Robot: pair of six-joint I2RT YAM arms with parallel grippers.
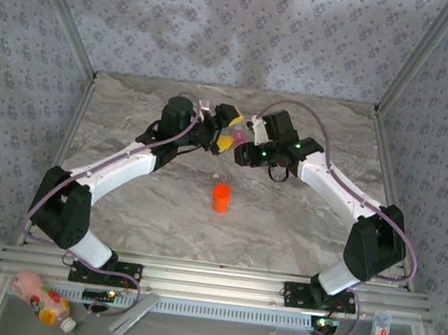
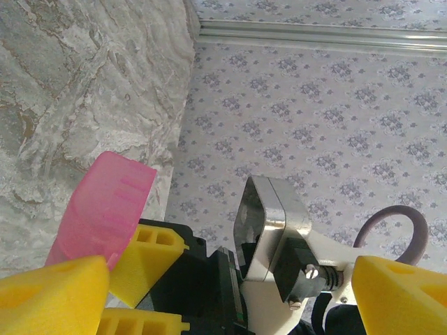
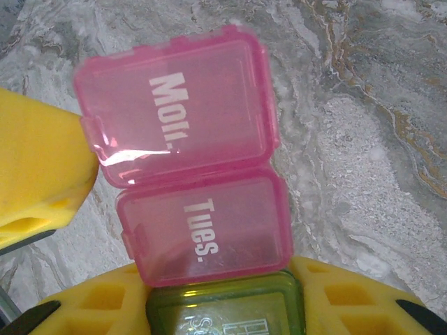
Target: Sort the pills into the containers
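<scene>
Right gripper point(image 3: 223, 319): closed on the pill case point(image 3: 202, 230). Its yellow pads squeeze the green compartment point(image 3: 223, 296) from both sides.
Why held so: the grip on the green end leaves the pink end free and turned toward the other arm.
Pill case, location: lifted off the table point(image 1: 163, 201), between the two grippers toward the back middle.
Pill case, layout: two pink panels above the green one, lettered "Mon." and "Tues."
Upper pink panel point(image 3: 178, 115): tilted slightly against the lower one. From the left wrist it stands up as a thin flap. It reads as a lid swung open, though I cannot be sure.
Left gripper point(image 2: 220, 279): jaws spread wide, nothing held.
Left fingertip point(image 3: 35, 167): yellow pad against or just beside the latch edge of the upper pink panel; contact cannot be settled. Judged purpose is prising the lid or keeping it back.
Orange bottle point(image 1: 220, 197): upright on the table between the arms, nearer the bases and well apart from both grippers. Its contents are hidden; likely the pill supply.
Step in hand (judgement): opening compartments, with sorting not yet begun.
Risk (judgement): the case is small and gripped by one end only. A push on the lid could twist it in the pads or pop it loose.
</scene>
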